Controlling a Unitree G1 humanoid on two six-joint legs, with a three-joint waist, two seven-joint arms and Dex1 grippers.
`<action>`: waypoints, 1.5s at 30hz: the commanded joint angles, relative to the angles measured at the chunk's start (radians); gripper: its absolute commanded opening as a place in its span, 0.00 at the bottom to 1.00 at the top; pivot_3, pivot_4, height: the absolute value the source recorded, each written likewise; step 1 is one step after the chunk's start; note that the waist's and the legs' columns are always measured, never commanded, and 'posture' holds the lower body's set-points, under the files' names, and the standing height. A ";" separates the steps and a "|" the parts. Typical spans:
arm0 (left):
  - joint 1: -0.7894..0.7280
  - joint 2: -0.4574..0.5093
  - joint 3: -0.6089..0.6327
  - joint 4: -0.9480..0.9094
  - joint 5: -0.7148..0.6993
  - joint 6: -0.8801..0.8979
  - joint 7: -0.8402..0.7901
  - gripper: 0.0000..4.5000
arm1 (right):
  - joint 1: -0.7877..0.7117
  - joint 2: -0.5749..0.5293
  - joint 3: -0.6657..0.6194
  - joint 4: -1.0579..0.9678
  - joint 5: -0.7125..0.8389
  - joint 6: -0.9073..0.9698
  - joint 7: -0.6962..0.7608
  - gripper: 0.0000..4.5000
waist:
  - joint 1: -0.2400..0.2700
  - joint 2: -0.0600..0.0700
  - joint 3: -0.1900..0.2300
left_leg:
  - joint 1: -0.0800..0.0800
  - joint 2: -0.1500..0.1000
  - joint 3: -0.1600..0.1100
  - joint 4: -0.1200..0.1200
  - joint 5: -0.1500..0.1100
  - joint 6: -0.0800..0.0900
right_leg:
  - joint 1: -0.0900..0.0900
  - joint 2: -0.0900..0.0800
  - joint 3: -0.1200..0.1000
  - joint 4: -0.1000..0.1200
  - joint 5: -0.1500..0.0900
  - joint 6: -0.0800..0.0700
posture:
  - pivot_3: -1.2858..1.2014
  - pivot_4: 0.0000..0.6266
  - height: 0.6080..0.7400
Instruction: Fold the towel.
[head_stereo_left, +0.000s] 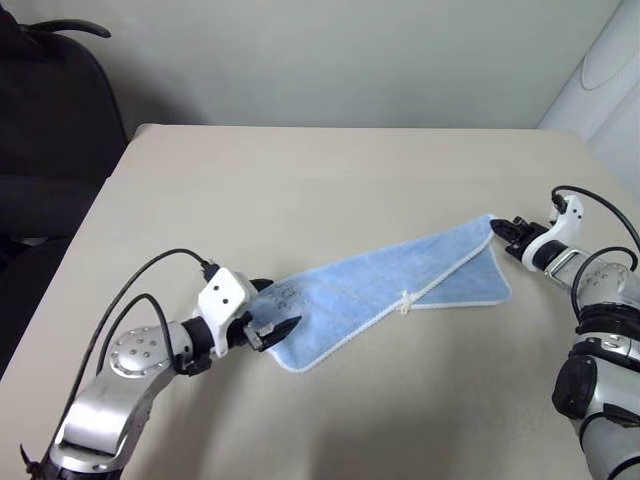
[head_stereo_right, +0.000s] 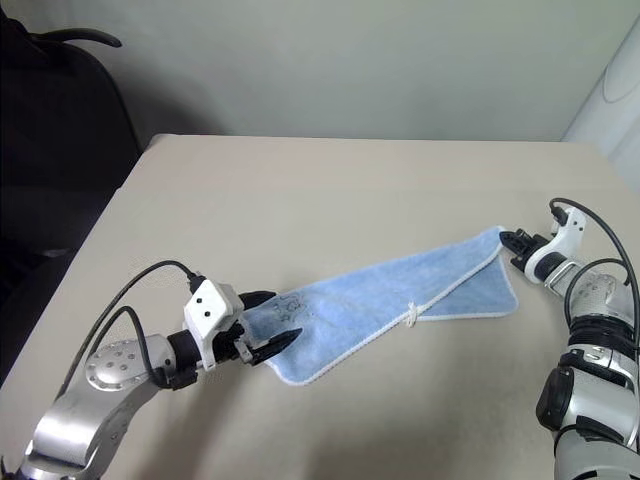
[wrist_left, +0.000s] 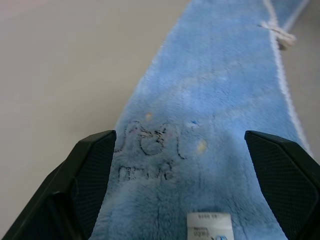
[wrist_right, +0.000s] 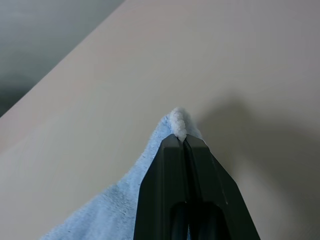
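- Currently the towel (head_stereo_left: 395, 293) lies stretched diagonally across the beige worktop (head_stereo_left: 300, 180), folded along its length, with white stitched edging showing along the lower side.
- Right claw (head_stereo_left: 497, 229): fingers pressed fully together, pinching the towel's far corner; the corner tuft protrudes just past the fingertips (wrist_right: 184, 142).
- Left claw (head_stereo_left: 268, 318): fingers spread wide, one on each side of the towel's near end; the cloth passes between them.
- A small white tag (wrist_left: 210, 225) and a dark printed mark (wrist_left: 150, 142) sit on the towel's near end, between the left claw's fingers.
- A white loop (head_stereo_left: 406, 301) sits on the edging midway along the towel.
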 joint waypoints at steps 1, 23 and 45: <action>0.009 0.061 0.021 -0.041 -0.011 -0.039 -0.077 1.00 | 0.016 0.004 -0.025 -0.062 0.022 0.013 -0.028 0.00 | 0.000 0.000 0.000 | 0.000 0.000 0.000 0.000 0.000 0.000 | 0.000 0.000 0.000 0.000 0.000 0.000 | 0.52 0.24 1.00; -0.139 0.200 -0.301 0.177 0.221 -0.339 -0.414 1.00 | 0.124 0.038 -0.069 -0.281 0.094 0.126 -0.114 0.00 | -0.003 0.003 -0.001 | -0.001 0.000 -0.001 0.000 -0.003 0.004 | -0.001 -0.001 0.000 0.000 0.000 0.000 | 0.52 0.24 1.00; -0.153 0.140 -0.299 0.227 0.197 -0.365 -0.419 0.01 | 0.140 0.060 -0.114 -0.375 0.160 0.163 -0.178 0.00 | -0.005 0.014 -0.008 | -0.001 0.000 -0.002 0.000 -0.003 0.004 | 0.000 -0.001 0.000 -0.001 0.000 0.000 | 0.52 0.24 1.00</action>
